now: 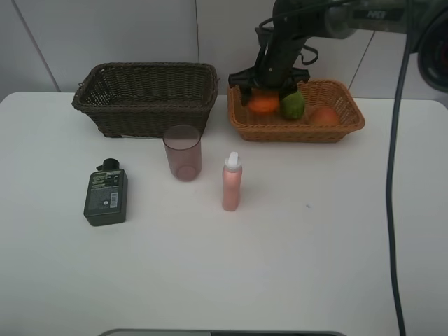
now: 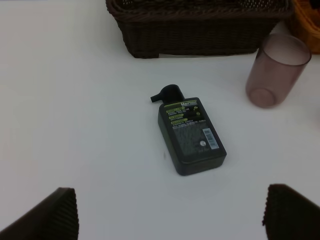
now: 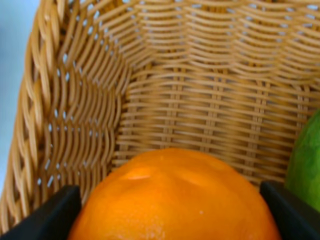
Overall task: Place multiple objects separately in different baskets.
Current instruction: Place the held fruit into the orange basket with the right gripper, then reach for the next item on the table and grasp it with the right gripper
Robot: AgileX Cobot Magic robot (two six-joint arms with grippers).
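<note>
My right gripper [image 1: 268,93] hangs over the left end of the light orange-tan basket [image 1: 301,133], its fingers against both sides of the orange [image 1: 264,104], low inside the basket. In the right wrist view the orange [image 3: 175,200] fills the gap between the fingers [image 3: 42,212]. The green lime [image 1: 293,105] and the peach [image 1: 324,115] lie in the same basket. The dark brown basket [image 1: 143,98] looks empty. On the table stand the pink cup [image 1: 183,152] and pink bottle [image 1: 232,183]; the dark green flask [image 1: 105,196] lies flat. My left gripper [image 2: 170,215] is open above the table, short of the flask [image 2: 190,135].
The white table's [image 1: 315,245] front edge runs along the bottom of the exterior view. A white wall stands behind the baskets. A black cable [image 1: 392,175] hangs down at the right. In the left wrist view the cup [image 2: 275,70] stands beside the dark basket [image 2: 200,30].
</note>
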